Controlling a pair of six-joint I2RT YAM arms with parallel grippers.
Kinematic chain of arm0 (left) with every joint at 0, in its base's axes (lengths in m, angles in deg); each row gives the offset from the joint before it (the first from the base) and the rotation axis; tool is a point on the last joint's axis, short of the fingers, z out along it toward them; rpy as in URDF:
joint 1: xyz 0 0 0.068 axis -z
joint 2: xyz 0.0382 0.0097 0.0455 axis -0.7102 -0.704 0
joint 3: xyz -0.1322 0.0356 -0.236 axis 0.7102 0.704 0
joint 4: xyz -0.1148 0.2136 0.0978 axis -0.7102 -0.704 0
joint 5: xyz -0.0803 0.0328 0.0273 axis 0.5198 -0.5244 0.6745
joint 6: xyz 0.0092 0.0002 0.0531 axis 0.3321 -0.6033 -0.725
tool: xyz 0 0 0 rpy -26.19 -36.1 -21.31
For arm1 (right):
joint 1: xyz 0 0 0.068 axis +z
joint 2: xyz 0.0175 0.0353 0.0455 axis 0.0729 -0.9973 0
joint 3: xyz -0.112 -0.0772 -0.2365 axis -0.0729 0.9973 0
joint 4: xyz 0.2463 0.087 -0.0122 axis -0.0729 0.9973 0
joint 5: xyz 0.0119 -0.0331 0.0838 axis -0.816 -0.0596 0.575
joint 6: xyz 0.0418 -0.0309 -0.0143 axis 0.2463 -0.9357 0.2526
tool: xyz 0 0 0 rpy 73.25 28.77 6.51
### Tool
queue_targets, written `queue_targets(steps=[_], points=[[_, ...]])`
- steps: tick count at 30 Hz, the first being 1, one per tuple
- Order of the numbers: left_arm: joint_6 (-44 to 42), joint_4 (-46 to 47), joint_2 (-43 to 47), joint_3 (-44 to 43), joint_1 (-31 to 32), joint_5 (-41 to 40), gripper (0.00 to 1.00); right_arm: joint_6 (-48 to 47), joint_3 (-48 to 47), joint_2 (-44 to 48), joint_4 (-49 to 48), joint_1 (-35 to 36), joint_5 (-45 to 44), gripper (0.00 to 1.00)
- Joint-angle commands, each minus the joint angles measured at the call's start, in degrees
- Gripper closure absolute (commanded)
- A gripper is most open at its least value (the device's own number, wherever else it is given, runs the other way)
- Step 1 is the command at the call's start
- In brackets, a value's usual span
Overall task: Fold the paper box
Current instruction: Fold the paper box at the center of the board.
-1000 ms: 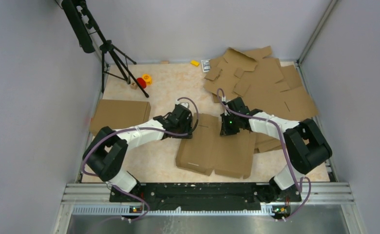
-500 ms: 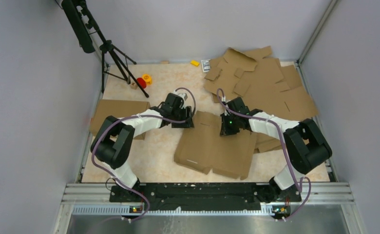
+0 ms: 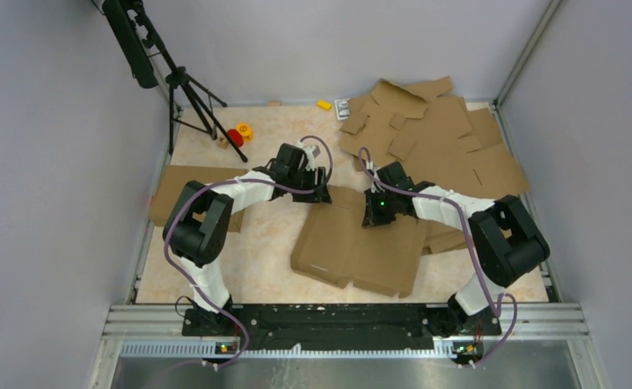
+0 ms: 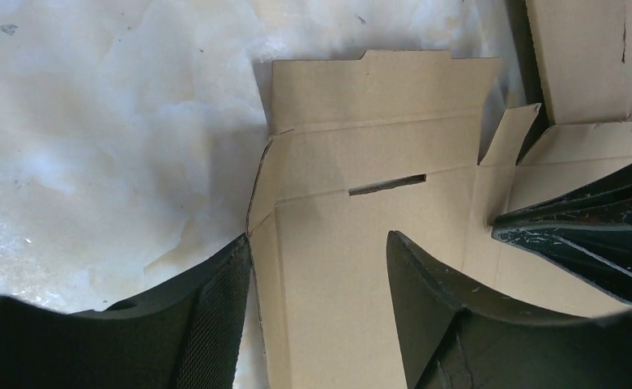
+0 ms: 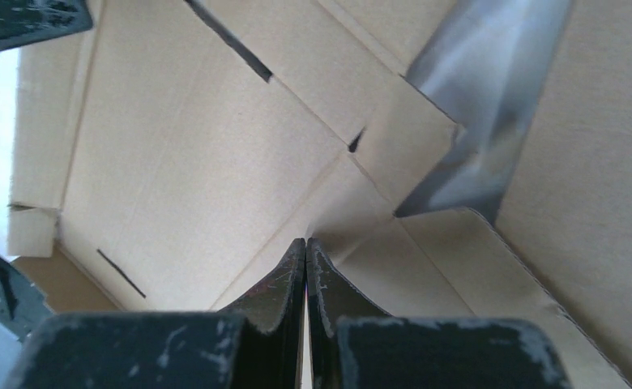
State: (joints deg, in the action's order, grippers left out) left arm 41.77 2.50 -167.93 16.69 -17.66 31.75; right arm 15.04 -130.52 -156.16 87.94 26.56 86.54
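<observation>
The paper box lies flat and unfolded in the middle of the table. It is a plain brown sheet of corrugated cardboard, cut with flaps, notches and narrow slots, and its near edge is stepped. The tabletop is pale cream with a blotchy, marbled pattern.

The left gripper hangs over the sheet's far left corner with its black jaws spread apart, gripping nothing. In the left wrist view one finger, faced with a finely dimpled pad, stands at the sheet's left edge and the other stands over the panel. Ahead of them run scored creases, a thin slot and a long end flap with a shallow raised tab along its far edge.

The right gripper is at the sheet's far edge, just right of the left one. It is clenched tight, its scuffed black fingers pressed flat together with nothing between them. The tips point down at a spot where several creases meet.

A loose heap of cardboard sheets covers the far right corner, overlapping, some with flaps curling up. A flat brown rectangle lies at the left edge, partly under the left arm. A black tripod stands in the far left corner, with a small red piece and an orange piece beside its feet. A little yellow block sits near the back wall.
</observation>
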Motion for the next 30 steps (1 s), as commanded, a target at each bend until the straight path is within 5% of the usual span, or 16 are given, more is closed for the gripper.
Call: queue_targets(steps=[1,30], points=[[-1.6,3.4,1.6,0.2,-0.3,2.6,0.36,1.6,-1.4,1.6,-4.0,0.9,4.8,1.00],[-4.5,3.1,-7.8,-9.6,-0.3,6.8,0.35,-0.5,-3.1,-5.5,-1.3,1.6,4.3,1.00]])
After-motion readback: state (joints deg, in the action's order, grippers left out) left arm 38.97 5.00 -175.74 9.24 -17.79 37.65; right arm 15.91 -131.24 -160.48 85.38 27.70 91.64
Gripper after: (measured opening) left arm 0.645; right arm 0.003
